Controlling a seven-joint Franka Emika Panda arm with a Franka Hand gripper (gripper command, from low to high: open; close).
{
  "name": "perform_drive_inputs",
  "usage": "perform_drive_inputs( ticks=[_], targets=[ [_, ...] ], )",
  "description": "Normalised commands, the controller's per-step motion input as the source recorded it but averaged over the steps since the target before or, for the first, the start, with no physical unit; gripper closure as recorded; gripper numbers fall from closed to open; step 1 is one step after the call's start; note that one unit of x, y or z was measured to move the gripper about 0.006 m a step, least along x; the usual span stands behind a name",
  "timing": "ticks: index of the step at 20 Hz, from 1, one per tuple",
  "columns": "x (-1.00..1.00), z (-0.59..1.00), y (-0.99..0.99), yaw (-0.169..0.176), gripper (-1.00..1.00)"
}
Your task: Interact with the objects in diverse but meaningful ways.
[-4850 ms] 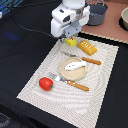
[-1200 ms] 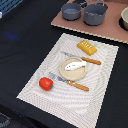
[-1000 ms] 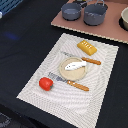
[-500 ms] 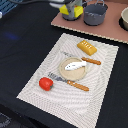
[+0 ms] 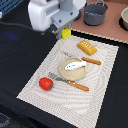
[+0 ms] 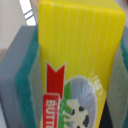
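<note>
My gripper [image 5: 65, 34] hangs over the far edge of the striped placemat [image 5: 35, 85] at the exterior view's left, shut on the yellow packet [image 5: 66, 34]. In the wrist view the yellow packet [image 6: 80, 60] with its red label fills the frame between the green-padded fingers [image 6: 27, 75]. A white fish [image 5: 73, 65] lies on a tan plate [image 5: 75, 73] in the mat's middle. The orange-brown bread loaf [image 5: 87, 48] rests on the mat's far side. The red tomato [image 5: 46, 84] sits near the mat's front, at the exterior view's left.
A wooden-handled fork [image 5: 70, 82] lies in front of the plate and a wooden-handled knife [image 5: 90, 61] behind it. A grey pot [image 5: 95, 13] stands at the back on a tan surface. A bowl [image 5: 123, 19] shows at the right edge.
The arm was only partly in view a second ago. It has come forward from the back, holding the yellow packet and moving toward the mat. The other objects have not moved.
</note>
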Motion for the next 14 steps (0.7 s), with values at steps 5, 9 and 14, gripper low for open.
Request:
perform_drive_inputs(
  ticks=[5,9,14],
  targets=[
    [0.59,0.0,-0.73,-0.011,1.0],
    [0.83,0.0,-0.51,-0.009,1.0],
    [0.92,-0.02,-0.34,-0.001,1.0]
  ],
)
